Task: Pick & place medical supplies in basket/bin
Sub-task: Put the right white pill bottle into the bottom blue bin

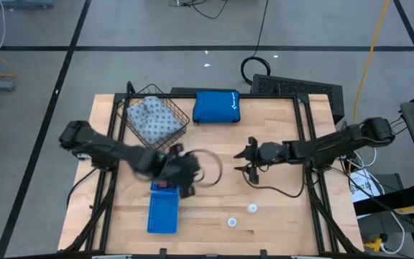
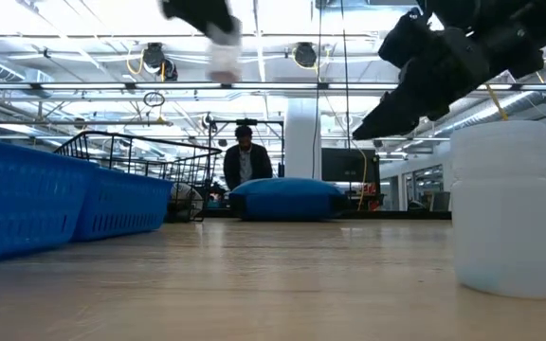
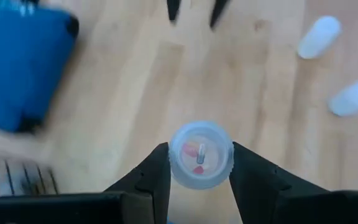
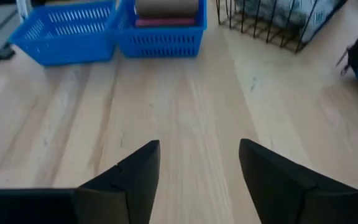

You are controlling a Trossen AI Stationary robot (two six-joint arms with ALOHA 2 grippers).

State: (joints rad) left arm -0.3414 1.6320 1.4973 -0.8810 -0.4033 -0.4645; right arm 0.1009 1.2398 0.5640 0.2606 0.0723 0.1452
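Observation:
My left gripper [image 1: 185, 175] hangs above the table's middle, just past the far end of the blue tray [image 1: 162, 214], shut on a small white round bottle [image 3: 201, 155]. Two more white bottles [image 1: 252, 208] [image 1: 231, 222] stand on the wood near the front edge. The tray's compartment [image 4: 160, 38] holds a brown roll [image 4: 166, 7] and a pink roll [image 4: 166, 22]. The grey-blue pack [image 1: 153, 120] lies in the wire basket [image 1: 183, 115] at the far left. My right gripper [image 1: 244, 160] hovers open right of centre, with nothing between its fingers. My left gripper pinches the white bottle by its round side wall [image 3: 174, 163] between its two fingers, one on each side. The fingers slant down from above. The bottle [image 2: 224, 57] is lifted well clear of the table, its flat top facing the wrist camera.
A bright blue zip pouch [image 1: 216, 106] lies at the far edge beside the basket. The tray's other compartment [image 4: 67, 31] is bare. A person [image 2: 245, 161] stands in the room beyond the table. Bare wood stretches between the two grippers.

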